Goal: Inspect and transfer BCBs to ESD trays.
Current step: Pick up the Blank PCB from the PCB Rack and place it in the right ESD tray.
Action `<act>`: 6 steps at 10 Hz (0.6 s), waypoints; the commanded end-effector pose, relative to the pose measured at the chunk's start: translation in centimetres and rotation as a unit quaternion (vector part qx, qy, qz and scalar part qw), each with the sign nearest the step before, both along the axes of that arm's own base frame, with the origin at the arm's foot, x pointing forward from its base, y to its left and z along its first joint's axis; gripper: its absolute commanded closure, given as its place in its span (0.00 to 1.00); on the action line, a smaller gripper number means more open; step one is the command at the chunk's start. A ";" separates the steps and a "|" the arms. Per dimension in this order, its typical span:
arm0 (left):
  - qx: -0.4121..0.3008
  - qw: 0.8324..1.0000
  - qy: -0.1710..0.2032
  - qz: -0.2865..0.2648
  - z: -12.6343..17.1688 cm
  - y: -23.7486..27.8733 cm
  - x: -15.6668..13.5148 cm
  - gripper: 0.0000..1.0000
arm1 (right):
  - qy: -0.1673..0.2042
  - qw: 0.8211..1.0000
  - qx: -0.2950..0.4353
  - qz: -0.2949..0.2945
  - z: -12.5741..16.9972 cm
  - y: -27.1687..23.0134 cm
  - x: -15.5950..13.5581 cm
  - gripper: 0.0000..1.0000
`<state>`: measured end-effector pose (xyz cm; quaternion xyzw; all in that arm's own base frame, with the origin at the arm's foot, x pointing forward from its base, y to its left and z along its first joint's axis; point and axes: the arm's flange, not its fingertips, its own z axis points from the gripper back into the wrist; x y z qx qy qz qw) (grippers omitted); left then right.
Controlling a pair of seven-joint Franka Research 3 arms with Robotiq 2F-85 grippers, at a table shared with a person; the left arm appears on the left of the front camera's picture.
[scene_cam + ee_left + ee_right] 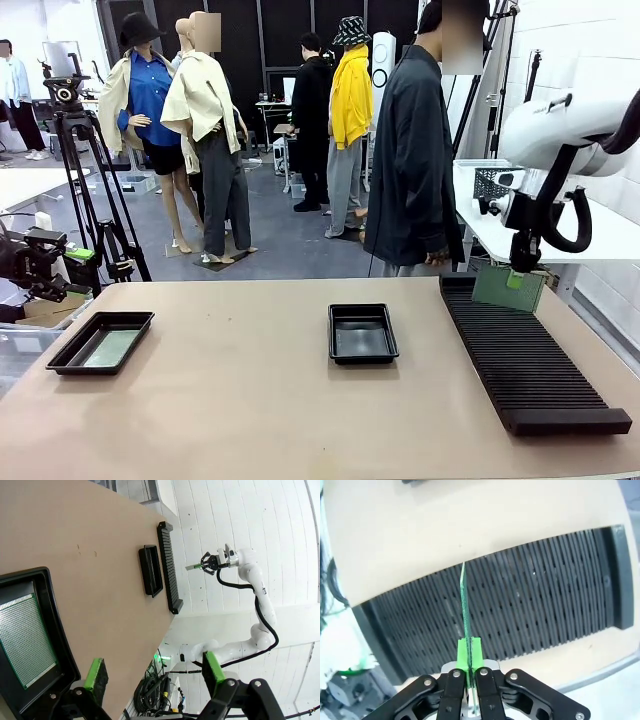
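My right gripper [517, 279] is shut on a green BCB [507, 288], holding it upright just above the far end of the black slotted rack [525, 352]. In the right wrist view the BCB [464, 607] stands edge-on between the green pads [462, 652], over the rack [530, 600]. A second BCB [22, 640] lies flat in the left ESD tray [56, 625], also seen in the front view as a tray [62, 355] with a board [108, 346]. The middle ESD tray [362, 333] holds nothing. My left gripper [154, 672] hangs open beside the left tray.
A person in a dark jacket [412, 160] stands at the far side of the table, behind the rack. A camera tripod [85, 170] stands off the far left corner. Bare tabletop [230, 380] lies between the two trays.
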<state>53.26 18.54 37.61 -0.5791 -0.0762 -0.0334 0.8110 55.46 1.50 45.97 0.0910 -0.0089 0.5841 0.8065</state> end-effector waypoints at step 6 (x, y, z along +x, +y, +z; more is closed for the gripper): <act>-0.009 1.000 -0.003 0.005 0.2 -0.2 -0.2 0.00 | 0.055 0.941 0.043 -0.331 2.6 6.1 -2.9 1.00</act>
